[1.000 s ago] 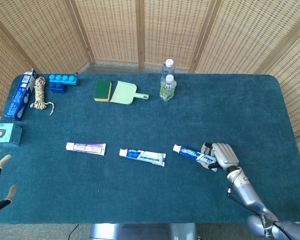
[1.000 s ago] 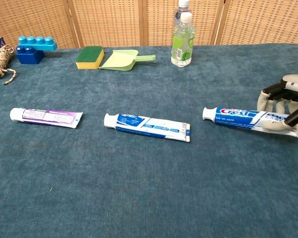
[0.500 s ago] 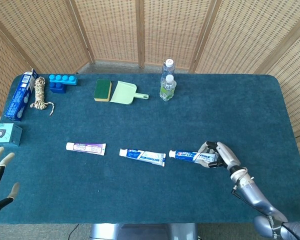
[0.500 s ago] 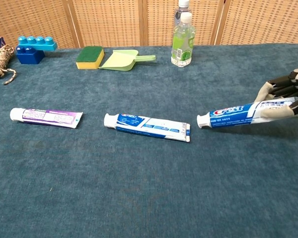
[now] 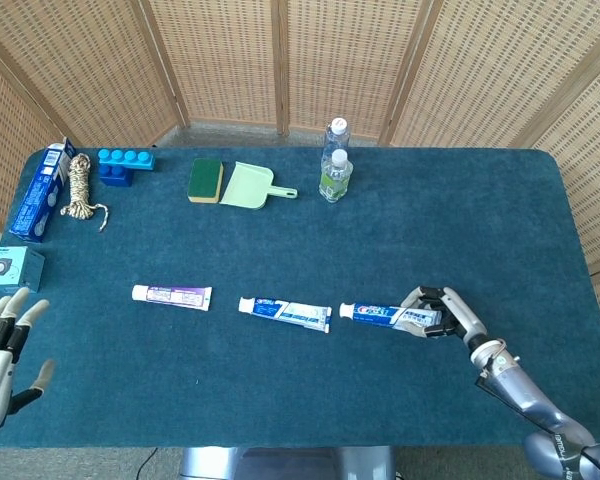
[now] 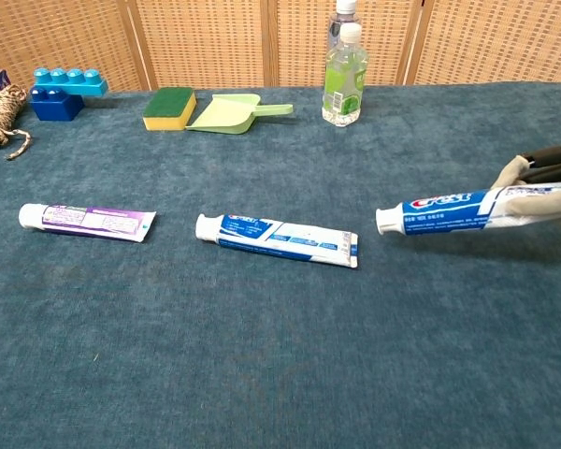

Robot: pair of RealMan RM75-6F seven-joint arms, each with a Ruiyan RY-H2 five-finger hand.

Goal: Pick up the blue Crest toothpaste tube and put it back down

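The blue Crest toothpaste tube (image 5: 378,314) (image 6: 444,210) hangs above the blue cloth, its white cap pointing left. My right hand (image 5: 442,312) (image 6: 540,187) grips its flat tail end at the right, fingers wrapped around it. Its cap end is close to the tail of a second blue-and-white tube (image 5: 285,312) (image 6: 277,239) lying on the cloth. My left hand (image 5: 5,350) is at the table's front left corner, fingers spread and holding nothing; the chest view does not show it.
A purple-and-white tube (image 5: 172,295) (image 6: 87,220) lies to the left. At the back stand two bottles (image 5: 334,170) (image 6: 344,70), a green dustpan (image 5: 252,186), a sponge (image 5: 206,179), a blue brick (image 5: 123,163), a rope coil (image 5: 78,188) and boxes (image 5: 38,192).
My right hand has lifted the Crest tube off the cloth and levelled it, moving slightly up. My left hand has moved a little further into view.
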